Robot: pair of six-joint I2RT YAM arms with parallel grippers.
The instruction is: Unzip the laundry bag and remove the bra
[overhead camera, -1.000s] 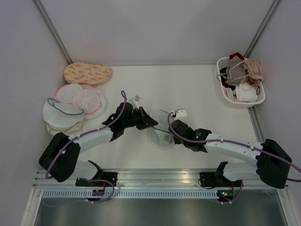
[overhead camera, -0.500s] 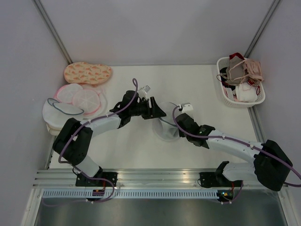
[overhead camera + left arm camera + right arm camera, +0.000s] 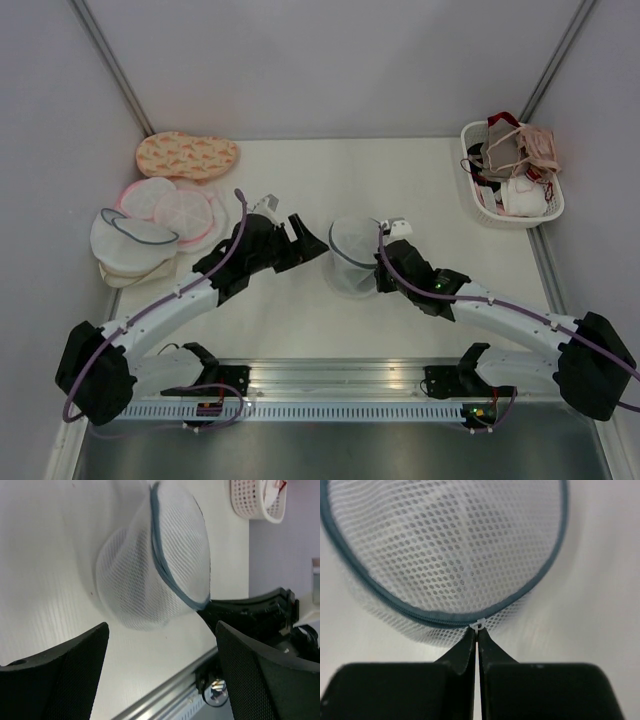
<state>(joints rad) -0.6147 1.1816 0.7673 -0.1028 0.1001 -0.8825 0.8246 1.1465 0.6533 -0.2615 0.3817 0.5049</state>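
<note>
The laundry bag (image 3: 351, 257), white mesh with a grey-blue zipper rim, lies mid-table and fills the right wrist view (image 3: 445, 545). My right gripper (image 3: 376, 274) is at its right side, with the jaws shut on the small white zipper pull (image 3: 479, 624) at the rim. My left gripper (image 3: 314, 240) hovers just left of the bag, open and holding nothing. In the left wrist view its fingers (image 3: 55, 675) stand wide apart with the bag (image 3: 150, 575) beyond them, untouched. The bra is hidden; only white mesh shows.
Round wash bags are stacked at the left edge: pink-rimmed ones (image 3: 185, 215), an orange patterned one (image 3: 187, 155) and a white one (image 3: 130, 240). A white basket (image 3: 545, 208) of bras stands at the back right. A metal rail (image 3: 340, 375) runs along the near edge.
My left gripper has opened, let go of the bag and drawn back to the left. The bag shifted slightly back. My right gripper has stayed shut on the zipper pull.
</note>
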